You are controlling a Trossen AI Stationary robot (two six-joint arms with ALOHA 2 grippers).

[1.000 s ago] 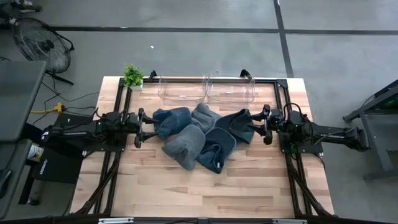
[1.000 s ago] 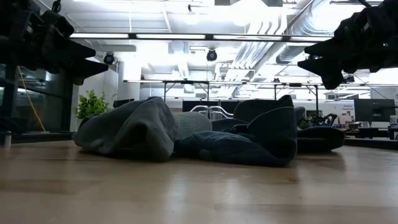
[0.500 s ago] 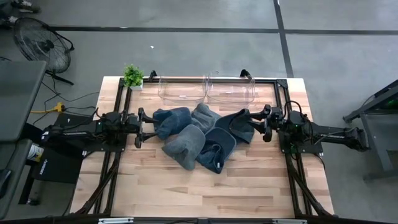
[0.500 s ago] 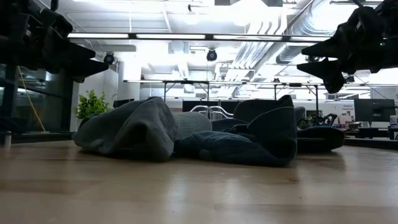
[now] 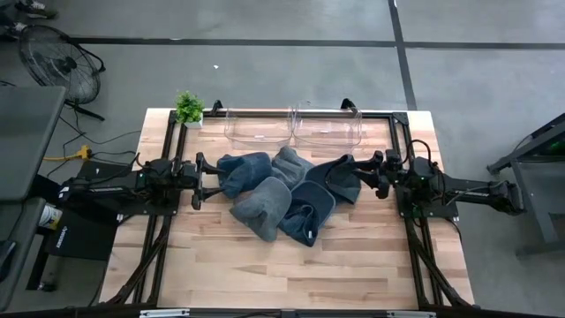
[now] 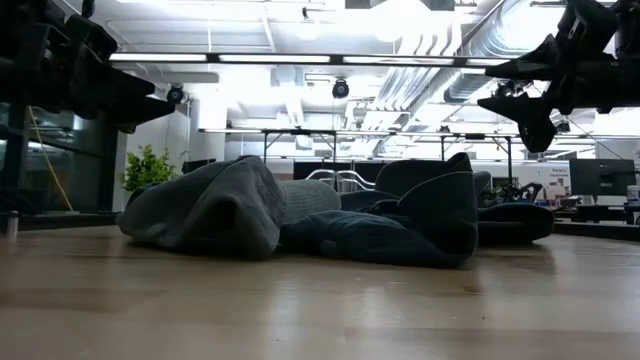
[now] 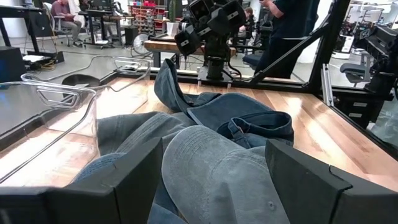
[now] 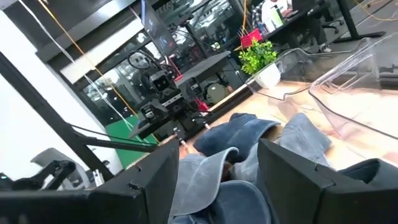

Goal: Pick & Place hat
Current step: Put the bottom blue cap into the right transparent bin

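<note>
Several blue and grey caps lie heaped at the table's middle [image 5: 282, 194], each resting on the wood or on a neighbour; in the low view the heap [image 6: 330, 220] sits on the tabletop. My left gripper [image 5: 205, 180] hovers open just left of the heap, above the table; its wrist view looks over a grey-blue cap [image 7: 217, 174] between the fingers without touching it. My right gripper [image 5: 374, 175] hovers open at the heap's right end, close to the dark blue cap [image 5: 340, 177], and its wrist view shows the caps [image 8: 249, 162] below.
Two clear plastic bins [image 5: 293, 128] stand side by side at the far edge behind the heap. A small potted plant [image 5: 188, 108] sits at the far left corner. Bare wood [image 5: 282, 265] lies on the near half. People and desks show in the room beyond.
My right gripper has moved a little toward the far edge and risen, tipping its fingers upward as seen in the low view. The left gripper and the caps have kept still.
</note>
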